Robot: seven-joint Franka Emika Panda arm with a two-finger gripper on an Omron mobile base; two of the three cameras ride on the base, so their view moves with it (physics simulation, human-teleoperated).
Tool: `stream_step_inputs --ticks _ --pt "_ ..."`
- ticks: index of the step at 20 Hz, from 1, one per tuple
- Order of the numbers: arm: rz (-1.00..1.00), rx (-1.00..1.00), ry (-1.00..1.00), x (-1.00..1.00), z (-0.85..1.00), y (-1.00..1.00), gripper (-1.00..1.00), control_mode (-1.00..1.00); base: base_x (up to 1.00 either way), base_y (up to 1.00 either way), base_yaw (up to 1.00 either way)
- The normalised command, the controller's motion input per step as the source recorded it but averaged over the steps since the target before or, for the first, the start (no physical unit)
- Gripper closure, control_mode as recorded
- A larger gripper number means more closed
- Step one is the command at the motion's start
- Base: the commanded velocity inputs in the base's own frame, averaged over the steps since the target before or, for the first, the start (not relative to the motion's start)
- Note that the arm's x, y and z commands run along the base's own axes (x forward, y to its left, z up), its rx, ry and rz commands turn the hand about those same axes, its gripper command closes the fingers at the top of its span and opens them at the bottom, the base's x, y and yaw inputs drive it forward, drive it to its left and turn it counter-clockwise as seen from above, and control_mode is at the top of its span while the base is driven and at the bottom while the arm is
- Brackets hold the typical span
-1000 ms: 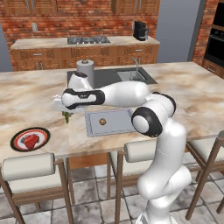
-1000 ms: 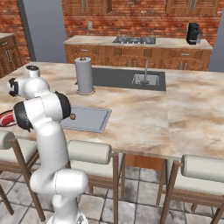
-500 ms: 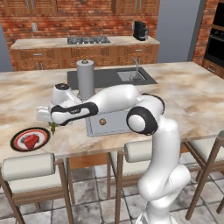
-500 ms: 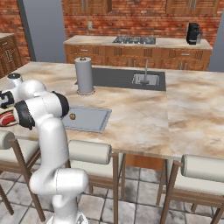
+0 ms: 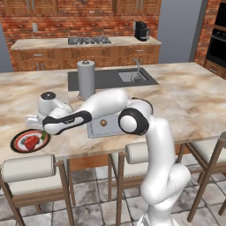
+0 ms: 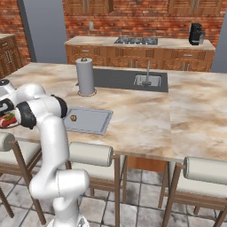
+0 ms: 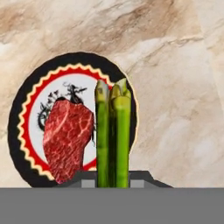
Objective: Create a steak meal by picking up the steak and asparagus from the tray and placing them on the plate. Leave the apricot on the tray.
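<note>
The plate (image 7: 26,113) lies on the marble counter with the red steak (image 7: 68,138) on its white centre. My gripper (image 7: 113,180) is shut on the green asparagus (image 7: 113,135), which hangs over the plate's right half beside the steak. In the left base view the gripper (image 5: 41,131) hovers just above the plate (image 5: 17,143), where the steak (image 5: 32,142) and the asparagus (image 5: 43,137) show. The grey tray (image 5: 112,129) sits to the right with the apricot (image 5: 104,123) on it. In the right base view, the tray (image 6: 91,122) holds the apricot (image 6: 73,118), and the plate's steak (image 6: 7,119) is at the far left.
A paper towel roll (image 5: 86,79) stands behind the tray, and a sink (image 5: 132,76) lies further back. Stools (image 5: 27,170) line the counter's front edge, close to the plate. My arm (image 5: 101,106) stretches across the tray's left side.
The arm has swung left from the tray with the asparagus in the gripper and lowered it over the plate beside the steak.
</note>
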Motion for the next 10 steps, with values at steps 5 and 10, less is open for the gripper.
stream_step_inputs --ticks 5,10 --pt "-0.01 0.00 0.00 0.09 -0.36 0.14 1.00 -1.00 0.00 0.00 0.00" --pt "0.00 0.00 0.00 0.15 -0.35 0.00 1.00 -1.00 0.00 0.00 0.00"
